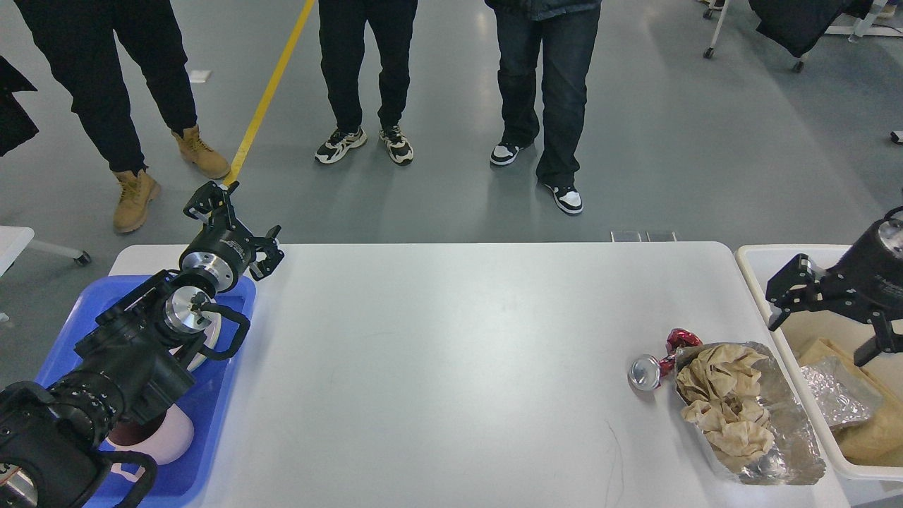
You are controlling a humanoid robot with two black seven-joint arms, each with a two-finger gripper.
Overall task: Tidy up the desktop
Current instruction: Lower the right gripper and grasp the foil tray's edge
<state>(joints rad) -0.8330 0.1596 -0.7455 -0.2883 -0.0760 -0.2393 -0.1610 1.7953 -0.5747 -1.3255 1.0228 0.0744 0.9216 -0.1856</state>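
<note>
**Desktop tidy: trash on lower right awaiting removal**

Head view.

- Desktop [451, 339]: fills centre of frame, mostly bare; remaining clutter gathered at lower right.
- Can [645, 372]: lying on side, lower right, silver end toward camera, red body touching foil edge.
- Foil [758, 416]: crumpled sheet at lower right, close to desktop's right edge; crumpled brown paper [726, 406] resting on top.
- Bin [755, 257]: right edge of frame, just beside desktop; already holding brown paper and a clear wrapper.
- Tray [226, 395]: blue, lower left, on desktop's left end; white dish partly hidden beneath arm.
- Left gripper [240, 226]: upper left, raised over desktop's far left corner, above tray's far end; fingers spread, nothing between them. Well apart from clutter.
- Right gripper [822, 314]: right edge, hovering over bin; fingers spread, nothing held. Near foil and can, up and to the right of both.
- Bystanders: three pairs of legs along top of frame, on floor beyond desktop.

Step in hand, by judgement: disposal into bin, right side, between items. Next move likely calls for swinging right gripper leftward and down onto can or foil bundle, pinching, then carrying across to bin. Foil floppy; paper apt to spill if lifted by one edge.
</note>
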